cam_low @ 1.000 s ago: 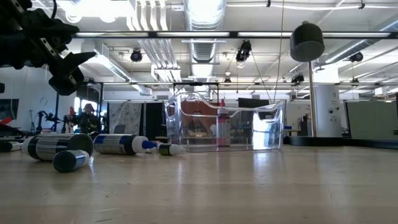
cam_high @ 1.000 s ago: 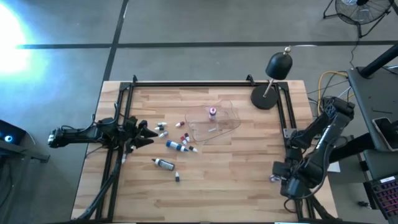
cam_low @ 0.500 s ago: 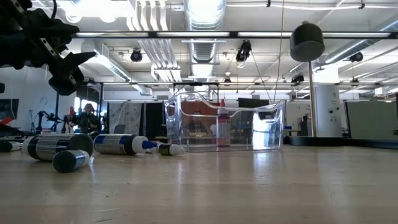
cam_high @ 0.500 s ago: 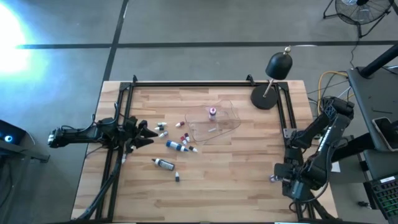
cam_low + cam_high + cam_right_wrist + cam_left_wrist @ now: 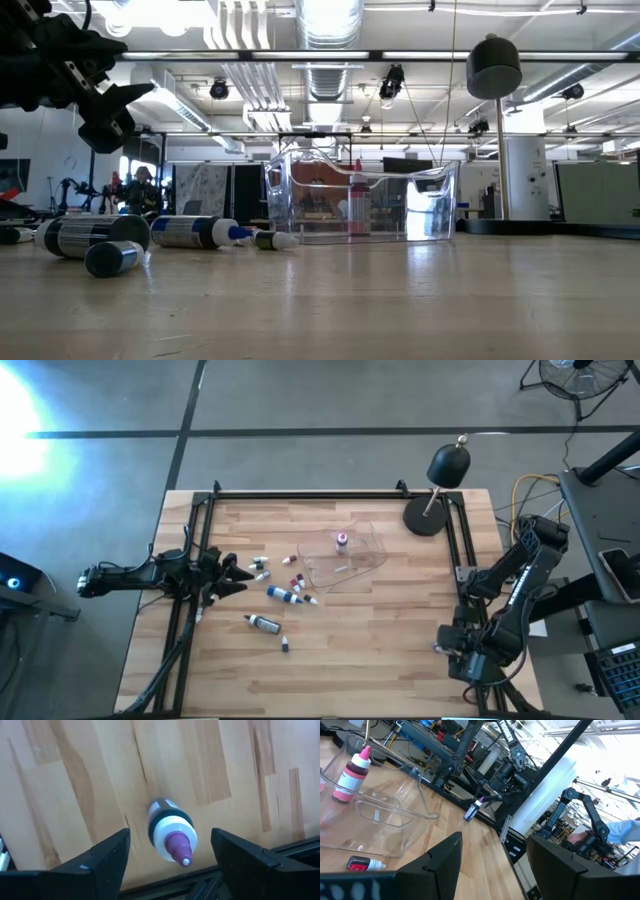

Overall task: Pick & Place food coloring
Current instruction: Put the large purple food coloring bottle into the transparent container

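With my right gripper (image 5: pixel 167 865) spread wide and empty over the purple-capped food coloring bottle (image 5: pixel 169 837), standing well apart from the clear tray (image 5: pixel 345 558) at the table's right edge, I should drop straight down, straddle its body, then squeeze gently.

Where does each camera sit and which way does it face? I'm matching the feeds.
High: overhead, straight down on the table; both arms show.
Low: table height, level toward the clear tray; left gripper up high.
Left wrist: past its open jaws at the tray's pink-capped bottle.
Right wrist: down between open jaws at a purple-tipped bottle.
Shared: high and low both show the tray and the lamp.
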Motion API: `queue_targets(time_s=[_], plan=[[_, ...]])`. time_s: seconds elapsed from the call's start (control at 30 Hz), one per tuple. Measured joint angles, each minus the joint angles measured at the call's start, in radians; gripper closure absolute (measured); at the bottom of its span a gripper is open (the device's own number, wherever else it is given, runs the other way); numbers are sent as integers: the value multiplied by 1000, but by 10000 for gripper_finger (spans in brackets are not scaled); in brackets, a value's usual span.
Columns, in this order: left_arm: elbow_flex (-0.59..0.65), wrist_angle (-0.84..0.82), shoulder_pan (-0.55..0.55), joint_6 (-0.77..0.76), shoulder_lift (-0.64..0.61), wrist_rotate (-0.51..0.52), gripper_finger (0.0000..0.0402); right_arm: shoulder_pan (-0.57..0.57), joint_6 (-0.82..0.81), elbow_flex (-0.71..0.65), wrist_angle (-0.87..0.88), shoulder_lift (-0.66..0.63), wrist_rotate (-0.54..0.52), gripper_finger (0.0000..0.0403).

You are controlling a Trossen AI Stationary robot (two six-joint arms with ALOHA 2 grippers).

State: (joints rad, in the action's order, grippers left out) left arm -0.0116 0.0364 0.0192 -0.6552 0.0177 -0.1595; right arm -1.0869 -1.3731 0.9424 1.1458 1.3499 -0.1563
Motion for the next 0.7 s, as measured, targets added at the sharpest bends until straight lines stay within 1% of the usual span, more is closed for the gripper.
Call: queue_targets(time_s=[0.57, 0.7], plan=[[0, 0, 0, 0, 0, 0, 205, 1, -9, -4, -1, 0, 8, 277], [0, 0, 0, 0, 0, 0, 205, 16, -31, 0, 0, 0, 7, 299]])
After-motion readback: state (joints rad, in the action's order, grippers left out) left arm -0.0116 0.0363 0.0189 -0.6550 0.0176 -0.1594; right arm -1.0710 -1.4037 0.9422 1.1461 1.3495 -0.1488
